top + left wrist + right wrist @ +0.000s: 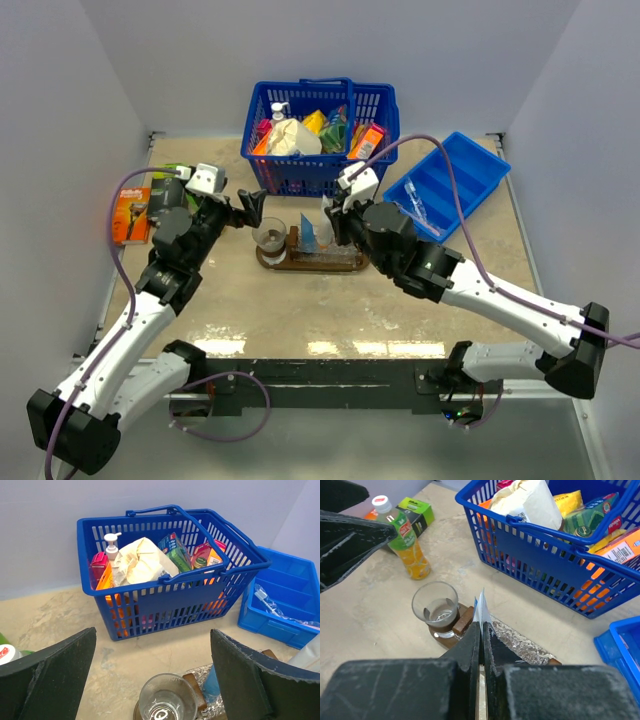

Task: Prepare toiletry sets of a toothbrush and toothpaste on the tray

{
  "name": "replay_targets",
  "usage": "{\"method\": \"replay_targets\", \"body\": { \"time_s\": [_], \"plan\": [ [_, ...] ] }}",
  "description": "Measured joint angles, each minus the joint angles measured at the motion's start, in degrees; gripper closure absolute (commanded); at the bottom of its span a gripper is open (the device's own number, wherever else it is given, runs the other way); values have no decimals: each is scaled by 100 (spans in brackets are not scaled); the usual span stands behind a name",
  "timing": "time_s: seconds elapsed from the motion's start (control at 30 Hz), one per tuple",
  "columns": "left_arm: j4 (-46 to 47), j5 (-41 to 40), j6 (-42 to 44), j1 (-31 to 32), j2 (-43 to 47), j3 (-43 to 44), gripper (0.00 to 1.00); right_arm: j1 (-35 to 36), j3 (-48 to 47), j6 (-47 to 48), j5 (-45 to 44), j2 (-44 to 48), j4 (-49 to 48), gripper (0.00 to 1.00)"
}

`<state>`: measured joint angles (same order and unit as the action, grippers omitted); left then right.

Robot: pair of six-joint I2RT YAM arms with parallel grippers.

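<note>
The dark wooden tray (300, 262) lies in front of the basket. A clear glass cup (270, 237) stands empty on its left end, with a blue wedge-shaped tube (310, 236) upright beside it. My right gripper (481, 625) is shut on the flat end of a whitish-blue toothpaste tube (482, 609), held over the tray (445, 632) just right of the glass (436, 605). My left gripper (152, 640) hangs wide open above and behind the glass (167, 700), holding nothing. A wrapped toothbrush (272, 607) lies in the blue bin (285, 587).
A blue basket (320, 130) full of groceries stands behind the tray. The blue bin (450, 180) sits at the right. A juice bottle (407, 545), a green box (417, 510) and an orange razor pack (130, 215) lie at the left. A textured clear piece (520, 640) rests on the tray.
</note>
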<state>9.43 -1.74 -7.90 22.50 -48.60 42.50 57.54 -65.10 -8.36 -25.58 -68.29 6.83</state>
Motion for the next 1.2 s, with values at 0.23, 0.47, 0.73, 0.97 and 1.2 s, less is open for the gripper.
{"method": "replay_targets", "body": {
  "time_s": [0.23, 0.47, 0.73, 0.97, 1.2],
  "plan": [
    [-39, -162, 0, 0, -35, 0, 0, 15, 138, -13, -428, -264, -376, 100],
    [-85, -308, 2, 0, -35, 0, 0, 15, 138, -13, -566, -636, -560, 100],
    [-96, -374, 2, 0, -35, 0, 0, 15, 160, 66, -844, -748, -664, 100],
    [-94, -428, 2, 0, -35, -2, 0, 13, 286, 92, -944, -748, -925, 100],
    [-94, -457, 2, 0, -33, -24, 0, -61, 343, 94, -944, -831, -1073, 100]
  ]
}}
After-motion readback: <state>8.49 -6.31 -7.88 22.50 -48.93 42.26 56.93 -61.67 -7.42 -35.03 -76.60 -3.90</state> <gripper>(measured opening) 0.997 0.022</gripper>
